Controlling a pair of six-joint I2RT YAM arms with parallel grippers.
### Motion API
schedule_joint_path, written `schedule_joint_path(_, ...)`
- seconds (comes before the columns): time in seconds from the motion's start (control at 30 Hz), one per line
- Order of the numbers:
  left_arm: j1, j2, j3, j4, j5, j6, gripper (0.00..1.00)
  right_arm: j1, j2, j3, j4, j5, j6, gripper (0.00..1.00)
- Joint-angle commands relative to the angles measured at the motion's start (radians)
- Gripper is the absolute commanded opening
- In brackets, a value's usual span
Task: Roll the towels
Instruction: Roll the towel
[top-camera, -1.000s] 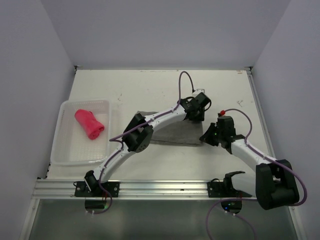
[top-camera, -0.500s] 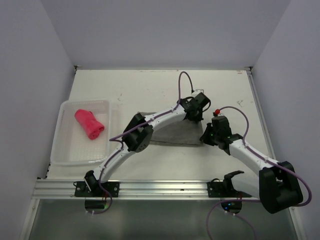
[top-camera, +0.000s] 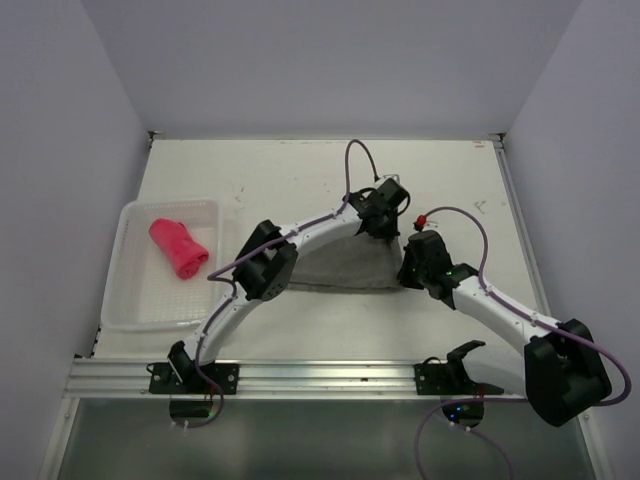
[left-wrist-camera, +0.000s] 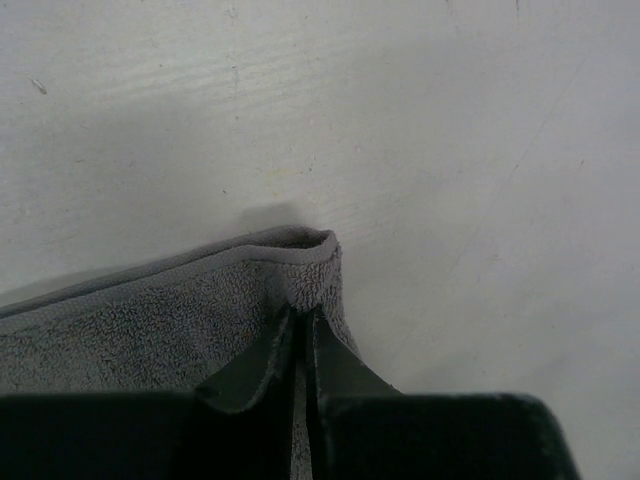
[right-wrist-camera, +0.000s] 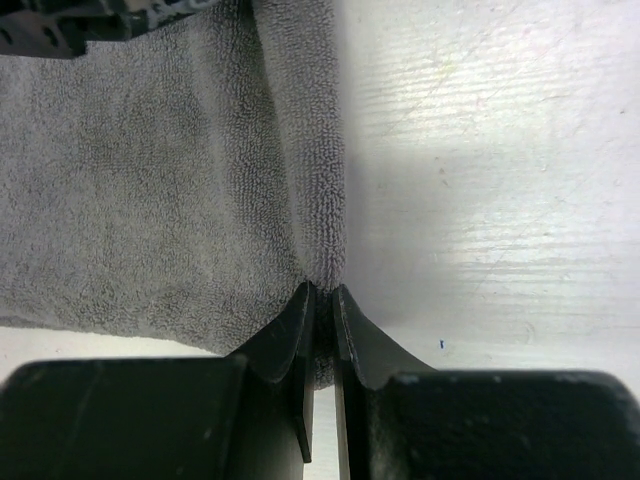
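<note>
Grey towel flat on the white surface, spreading left from both grippers, left fingers clenched on its far corner, right fingers pinching its near corner, pink towel rolled in the white basket well left, pale walls around.

White table: flat, matt surface carrying faint dark specks and fine scratches.

White plastic basket: rectangular and shallow. It stands on the table at 9 o'clock, close to the left edge, and is set slightly askew to that edge.

Aluminium rail: runs the full width of the near table edge at 6 o'clock.

Plain pale walls: enclose the table at 9, 12 and 3 o'clock.
</note>
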Motion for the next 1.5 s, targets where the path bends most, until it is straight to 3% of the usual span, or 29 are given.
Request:
schedule_joint_path(0.0, 0.034, -0.109, -0.038, 0.087, 0.020, 0.007, 0.04, 0.021, -0.032, 0.055, -0.090, 0.099, -0.031, 0.00)
schedule_joint_path(0.37, 0.059, -0.194, -0.098, 0.159, 0.095, 0.032, 0.00, 0.087, -0.035, 0.087, -0.144, 0.187, -0.039, 0.00)
schedule_joint_path(0.6, 0.065, -0.258, -0.239, 0.214, 0.126, 0.047, 0.00, 0.085, -0.044, 0.098, -0.150, 0.201, -0.008, 0.18)
schedule_joint_path(0.93, 0.066, -0.283, -0.284, 0.230, 0.144, 0.066, 0.00, 0.073, -0.042, 0.139, -0.118, 0.164, 0.030, 0.40)
schedule_joint_path(1.17, 0.071, -0.293, -0.285, 0.228, 0.150, 0.073, 0.00, 0.044, -0.004, 0.084, -0.056, 0.089, 0.056, 0.47)
schedule_joint_path(1.47, 0.080, -0.304, -0.297, 0.230, 0.153, 0.081, 0.00, 0.003, 0.011, 0.018, 0.017, 0.011, 0.050, 0.48)
